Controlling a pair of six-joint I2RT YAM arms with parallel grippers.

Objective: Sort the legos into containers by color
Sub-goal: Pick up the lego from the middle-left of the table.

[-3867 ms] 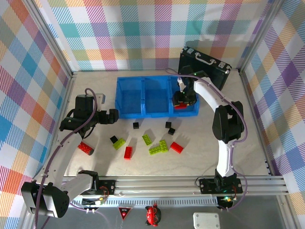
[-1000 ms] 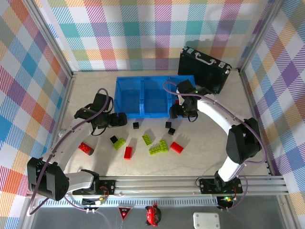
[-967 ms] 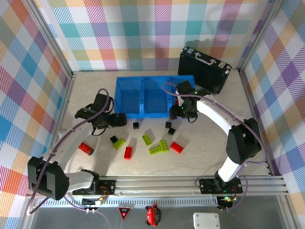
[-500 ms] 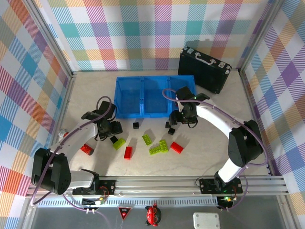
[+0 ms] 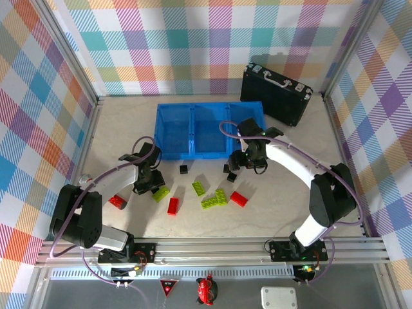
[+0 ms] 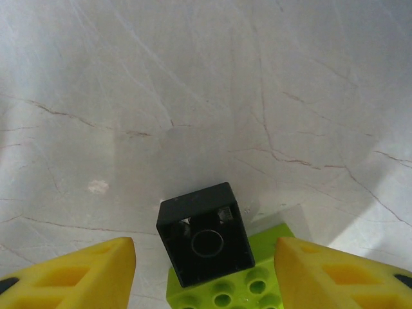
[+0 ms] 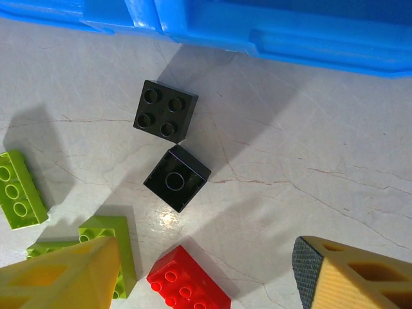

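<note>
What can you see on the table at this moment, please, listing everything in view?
tray: one, bright blue, three compartments, far middle of the table.
case: one, black with a metal handle, behind the tray's right end.
black legos: four, black; one in front of the tray, one at the left gripper, two below the right gripper.
lime legos: four, lime-green, near middle.
red legos: three, red; one far left, two near middle.
table: one, pale marbled.
left gripper: one, yellow fingers, open either side of a black lego.
right gripper: one, yellow fingers, open.
</note>
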